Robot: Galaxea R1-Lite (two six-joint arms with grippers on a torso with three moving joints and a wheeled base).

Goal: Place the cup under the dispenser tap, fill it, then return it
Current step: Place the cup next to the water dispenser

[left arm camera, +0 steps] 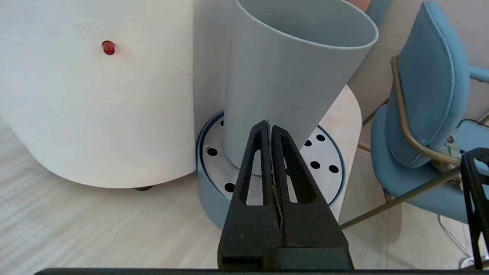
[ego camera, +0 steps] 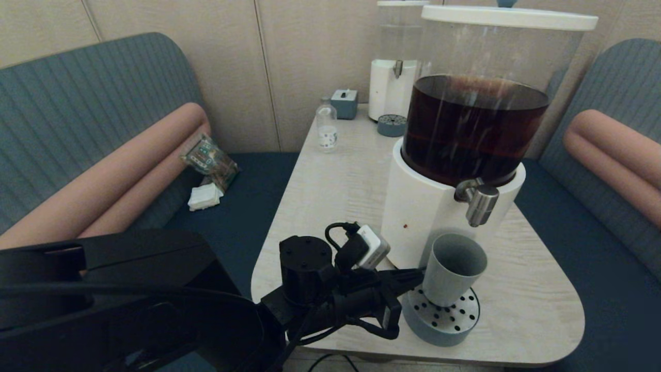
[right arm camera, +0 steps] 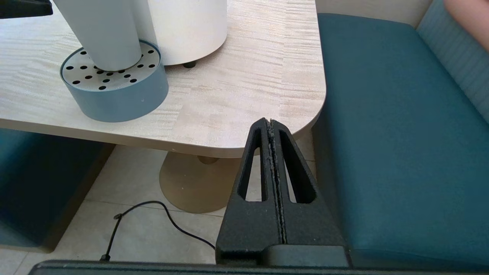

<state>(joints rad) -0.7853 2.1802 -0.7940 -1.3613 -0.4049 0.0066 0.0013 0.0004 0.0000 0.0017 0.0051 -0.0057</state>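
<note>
The grey-blue cup (ego camera: 453, 273) stands empty on the perforated drip tray (ego camera: 439, 333), below the brushed-steel dispenser tap (ego camera: 478, 200) of the big dispenser (ego camera: 413, 217) with dark brown liquid. My left gripper (ego camera: 419, 274) is shut with nothing in it. Its tips are at the cup's lower left side; contact cannot be judged. In the left wrist view the shut left gripper (left arm camera: 269, 126) points at the cup (left arm camera: 290, 68) over the drip tray (left arm camera: 212, 206). My right gripper (right arm camera: 270, 124) is shut and parked below the table's near right corner, out of the head view.
A second dispenser (ego camera: 395, 77) with clear liquid, its own small tray (ego camera: 391, 125), a small clear bottle (ego camera: 326, 126) and a grey box (ego camera: 344, 103) stand at the table's far end. Blue benches flank the table (ego camera: 335, 181). A cable (right arm camera: 153, 214) lies on the floor.
</note>
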